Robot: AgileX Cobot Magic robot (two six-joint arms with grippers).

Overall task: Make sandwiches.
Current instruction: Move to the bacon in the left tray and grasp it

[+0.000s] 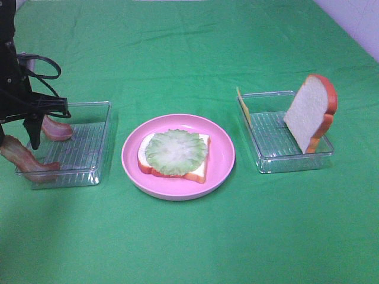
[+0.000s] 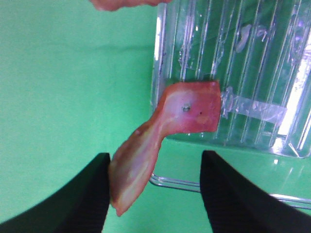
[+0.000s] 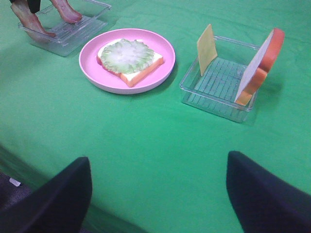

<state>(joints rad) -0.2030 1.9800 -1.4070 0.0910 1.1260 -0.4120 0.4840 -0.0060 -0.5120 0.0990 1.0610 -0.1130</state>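
On the pink plate lies a white bread slice with a round lettuce leaf on top of it. One bacon strip hangs over the outer edge of the left clear tray; a second bacon strip lies inside. My left gripper hovers over the draped strip with its jaws apart: one finger touches the strip, the other stands clear. My right gripper is open above bare cloth, holding nothing.
The right clear tray holds a second bread slice leaning upright against its wall, and a thin yellow cheese slice standing at the opposite wall. Green cloth covers the table.
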